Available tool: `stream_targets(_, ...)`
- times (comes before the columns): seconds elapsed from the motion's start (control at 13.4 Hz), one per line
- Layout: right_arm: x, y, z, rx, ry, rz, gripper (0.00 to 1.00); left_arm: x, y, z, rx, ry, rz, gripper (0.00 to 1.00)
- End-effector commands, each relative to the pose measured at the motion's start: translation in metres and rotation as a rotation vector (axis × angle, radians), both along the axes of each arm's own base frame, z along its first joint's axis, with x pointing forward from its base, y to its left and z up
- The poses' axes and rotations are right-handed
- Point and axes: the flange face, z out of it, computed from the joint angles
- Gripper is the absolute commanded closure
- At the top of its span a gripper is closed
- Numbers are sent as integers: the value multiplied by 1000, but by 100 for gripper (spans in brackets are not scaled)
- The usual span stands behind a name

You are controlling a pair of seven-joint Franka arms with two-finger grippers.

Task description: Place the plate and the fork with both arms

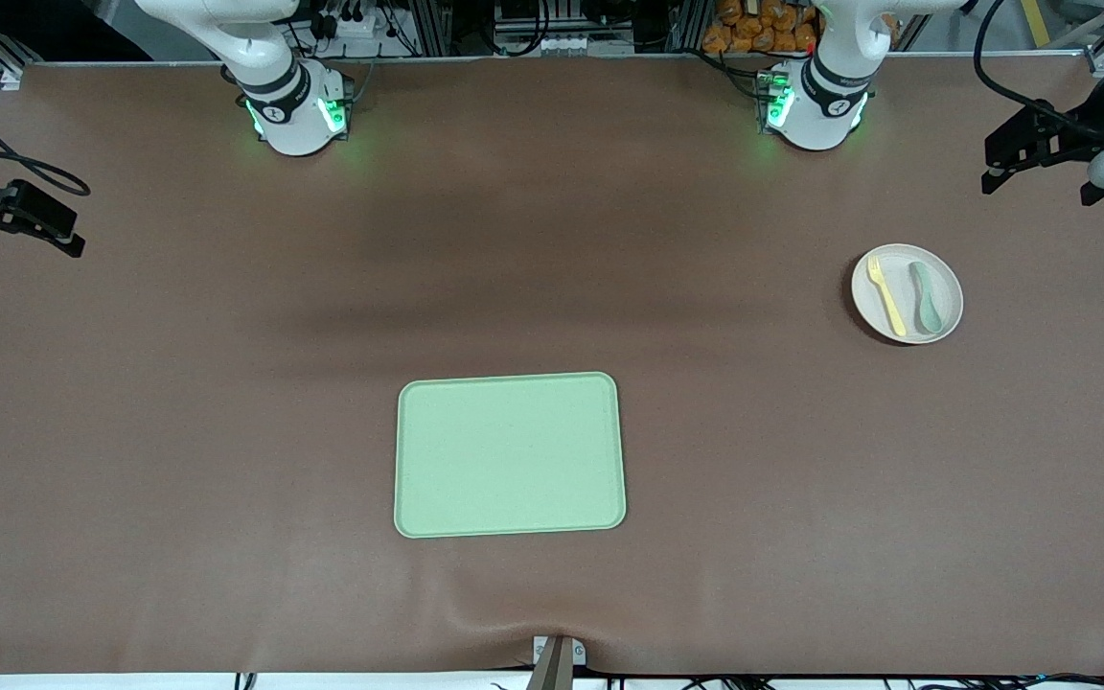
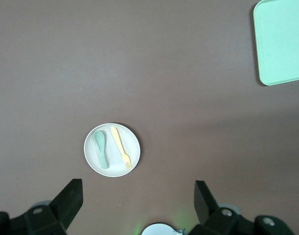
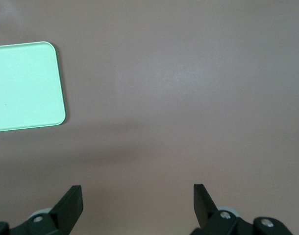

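The small cream plate (image 1: 907, 331) lies toward the left arm's end of the table. On it, side by side, are the pale-yellow fork (image 1: 887, 297) and a grey-green spoon (image 1: 926, 299). My left gripper (image 1: 1041, 182) hangs high and open over the table near that end, with nothing between its fingers. The left wrist view looks down on the plate (image 2: 112, 169) with the fork (image 2: 120, 147) on it, ahead of the open left gripper (image 2: 138, 186). My right gripper (image 1: 23, 235) waits high at the right arm's end, open and empty, and its wrist view (image 3: 137, 188) shows bare table under it.
A rectangular light-green tray (image 1: 510, 454) lies mid-table, nearer the front camera than the plate, with nothing on it. Its corners show in both wrist views (image 2: 282, 41) (image 3: 22, 85). Brown mat covers the table. The arm bases (image 1: 298, 115) (image 1: 816, 105) stand along the back edge.
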Motion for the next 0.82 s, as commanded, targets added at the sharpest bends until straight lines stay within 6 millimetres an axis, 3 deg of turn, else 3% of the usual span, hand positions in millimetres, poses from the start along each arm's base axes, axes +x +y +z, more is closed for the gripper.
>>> stream_targets(0.0,-2,-3,7,-9,-3,-7,0,-1,2,3,-18,-11,1,0)
stream_targets(0.74,-2,-3,7,-9,-1,-7,0,0,0,4,-19,-20,-2,0)
